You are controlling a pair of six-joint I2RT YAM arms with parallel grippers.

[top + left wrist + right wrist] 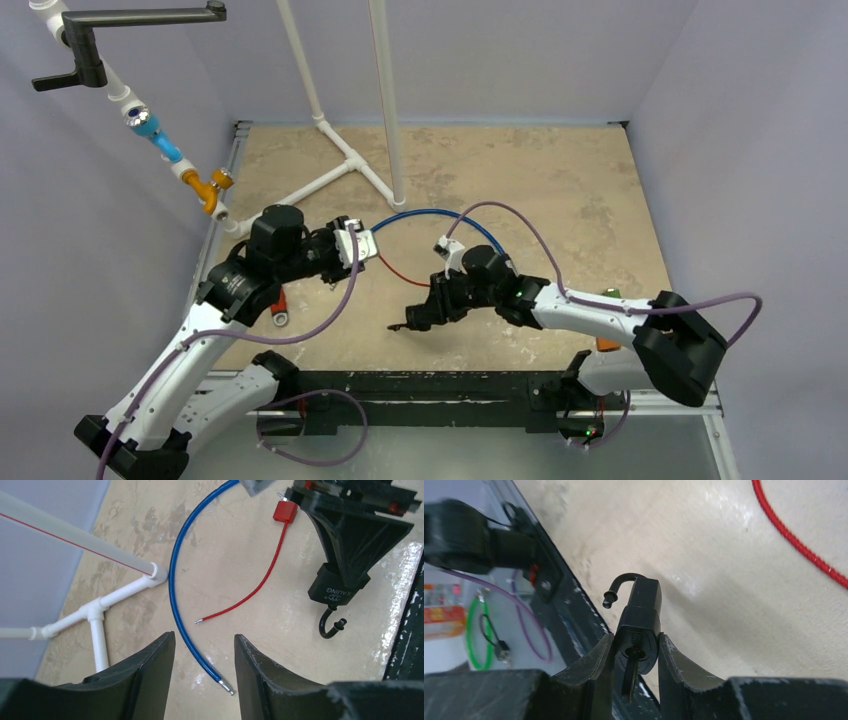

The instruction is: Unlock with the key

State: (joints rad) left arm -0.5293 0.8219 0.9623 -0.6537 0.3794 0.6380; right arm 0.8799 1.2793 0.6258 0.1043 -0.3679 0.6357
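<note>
Right end effector [636, 640] clasps the black padlock [644, 610], shackle [621, 581] open; left end effector [204, 636] hangs released, empty.

The left arm [190, 355] rises from its base, bends at the elbow and turns inward. The left gripper [204, 642] hangs above the table, jaws apart, holding nothing. The right arm [590, 312] stretches low toward the middle, and the right gripper [636, 642] is clamped on the lock [642, 612].

Even, bright light; glare on the table [400, 570]; right wrist background blurred.
</note>
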